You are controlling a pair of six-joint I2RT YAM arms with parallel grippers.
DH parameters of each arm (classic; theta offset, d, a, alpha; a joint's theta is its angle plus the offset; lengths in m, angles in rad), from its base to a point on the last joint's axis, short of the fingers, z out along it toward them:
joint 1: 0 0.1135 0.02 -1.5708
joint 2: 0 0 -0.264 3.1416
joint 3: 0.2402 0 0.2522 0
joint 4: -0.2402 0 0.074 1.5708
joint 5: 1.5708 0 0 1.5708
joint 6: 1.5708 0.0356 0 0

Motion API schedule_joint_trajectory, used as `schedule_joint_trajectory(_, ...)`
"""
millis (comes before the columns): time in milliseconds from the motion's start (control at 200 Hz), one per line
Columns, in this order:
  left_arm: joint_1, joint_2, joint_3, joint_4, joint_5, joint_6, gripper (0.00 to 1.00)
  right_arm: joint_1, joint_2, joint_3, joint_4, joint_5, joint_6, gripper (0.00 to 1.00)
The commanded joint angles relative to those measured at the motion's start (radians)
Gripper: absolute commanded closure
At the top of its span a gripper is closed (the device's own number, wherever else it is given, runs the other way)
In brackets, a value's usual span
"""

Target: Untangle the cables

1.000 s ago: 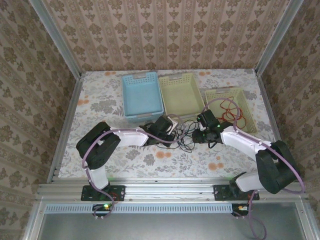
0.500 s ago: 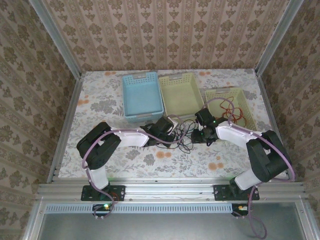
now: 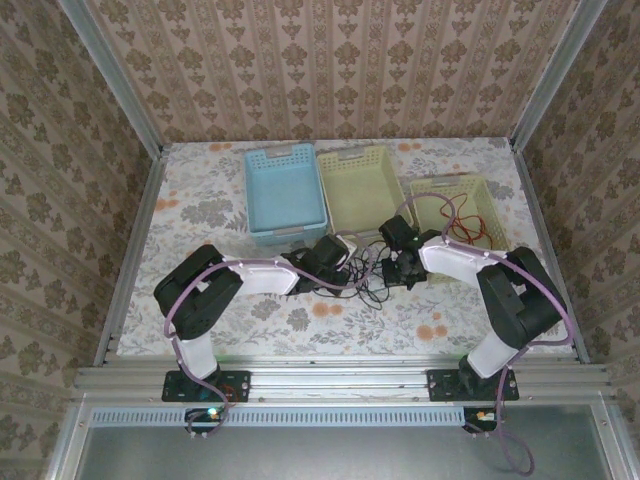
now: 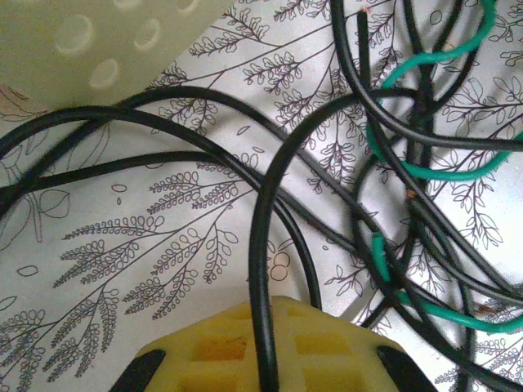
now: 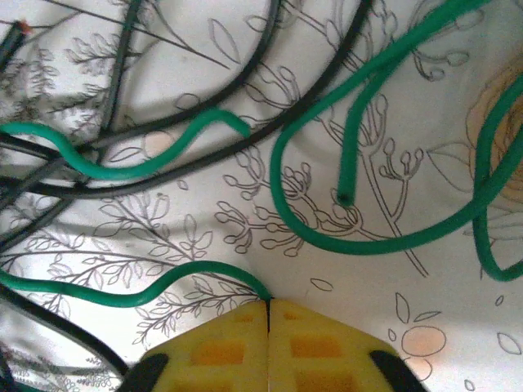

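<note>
Reference point: the pale yellow-green basket (image 3: 362, 188) (the middle one of three at the back of the table (image 3: 200, 205)).

1. The cables (image 3: 372, 272), black and green, lie in a tangle on the floral cloth just in front of this basket's near wall. A red cable (image 3: 466, 226) lies looped in the neighbouring basket (image 3: 446, 181) to the right of the reference basket. A blue basket (image 3: 284, 190) stands to its left.

2. The left gripper (image 3: 347, 262) sits at the tangle's left edge, in front of the reference basket's near left corner. Its wrist view shows it clamped on a black cable (image 4: 258, 261), which rises from the yellow pads and curves right.

3. The right gripper (image 3: 398, 268) sits at the tangle's right edge, in front of the reference basket's near right corner. Its pads are pressed together with no gap, and a green cable (image 5: 122, 303) runs into the top of the seam, pinched there.
</note>
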Motion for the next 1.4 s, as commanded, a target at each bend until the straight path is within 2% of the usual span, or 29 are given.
schedule_joint_trajectory(0,-0.003,0.034,-0.001,-0.069,-0.042,-0.001,1.00,0.012,0.001,-0.012,-0.043,0.039,0.025,1.00)
schedule_joint_trajectory(220,0.000,0.032,-0.009,-0.115,-0.166,-0.032,1.00,-0.011,-0.132,-0.041,-0.037,0.146,0.070,1.00)
schedule_joint_trajectory(690,0.022,0.012,-0.059,-0.090,-0.188,-0.061,1.00,-0.066,-0.302,0.009,-0.118,0.404,0.008,1.00)
schedule_joint_trajectory(1000,0.060,-0.011,-0.116,-0.071,-0.235,-0.139,1.00,-0.093,-0.394,0.018,-0.109,0.440,-0.049,1.00)
schedule_joint_trajectory(1395,0.118,-0.085,-0.225,-0.068,-0.308,-0.246,1.00,-0.138,-0.490,0.040,-0.117,0.545,-0.080,1.00)
